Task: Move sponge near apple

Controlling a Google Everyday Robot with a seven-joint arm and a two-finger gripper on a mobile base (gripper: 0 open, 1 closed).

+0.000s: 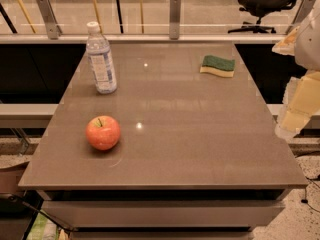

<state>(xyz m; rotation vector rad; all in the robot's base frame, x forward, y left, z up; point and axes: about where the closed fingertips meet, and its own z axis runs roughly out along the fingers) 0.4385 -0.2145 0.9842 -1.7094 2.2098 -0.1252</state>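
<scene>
Three objects rest on the grey table [200, 154] in the single camera view. The sponge [218, 66], green side up, lies at the upper right of the tabletop, well apart from the apple [102, 132], which sits at lower left with its stem up. An upright water bottle [100, 59] stands at upper left, behind the apple. The gripper [295, 109] hangs at the right edge of the frame, beside the table and apart from the sponge; it is open.

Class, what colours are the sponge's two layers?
Sponge: dark green over pale yellow, camera view; gripper at right edge.
</scene>
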